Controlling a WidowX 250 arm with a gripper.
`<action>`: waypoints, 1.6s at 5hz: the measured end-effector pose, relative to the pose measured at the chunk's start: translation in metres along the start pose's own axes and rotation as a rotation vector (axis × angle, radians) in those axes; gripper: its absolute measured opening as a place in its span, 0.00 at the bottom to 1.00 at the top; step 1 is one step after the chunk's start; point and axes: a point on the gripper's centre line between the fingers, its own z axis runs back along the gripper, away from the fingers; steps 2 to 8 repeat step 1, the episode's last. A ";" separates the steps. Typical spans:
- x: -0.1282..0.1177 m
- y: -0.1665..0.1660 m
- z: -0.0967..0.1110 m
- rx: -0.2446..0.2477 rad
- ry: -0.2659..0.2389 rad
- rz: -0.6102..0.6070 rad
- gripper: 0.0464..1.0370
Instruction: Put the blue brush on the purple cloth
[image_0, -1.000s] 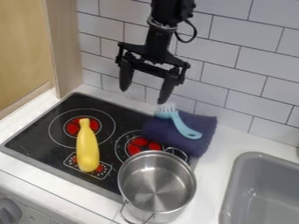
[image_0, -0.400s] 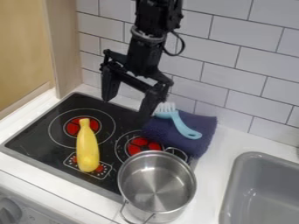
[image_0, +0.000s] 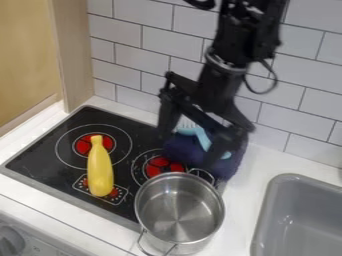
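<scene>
My gripper (image_0: 188, 146) stands open over the cloth, one finger left of the brush and the other in front of its right part. The light blue brush (image_0: 202, 138) lies on the folded purple cloth (image_0: 186, 151), its bristle head toward the back left and its handle end toward the right; the arm hides part of both. The cloth rests on the back right corner of the stove. Whether the fingers touch the brush or cloth, I cannot tell.
A steel pot (image_0: 179, 212) stands just in front of the cloth, at the stove's right edge. On the stove (image_0: 57, 182) lies a yellow squash-like toy (image_0: 100, 167). The grey sink (image_0: 294, 215) is at the right, and a tiled wall (image_0: 307, 75) rises behind.
From about a second ago, my gripper first came down and left, then swung right to over the cloth. The brush, cloth, pot and yellow toy have not visibly moved.
</scene>
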 end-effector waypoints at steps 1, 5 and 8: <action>-0.018 -0.021 0.001 -0.028 0.007 0.008 0.96; -0.018 -0.021 0.001 -0.028 0.007 0.008 0.96; -0.018 -0.021 0.001 -0.028 0.007 0.008 0.96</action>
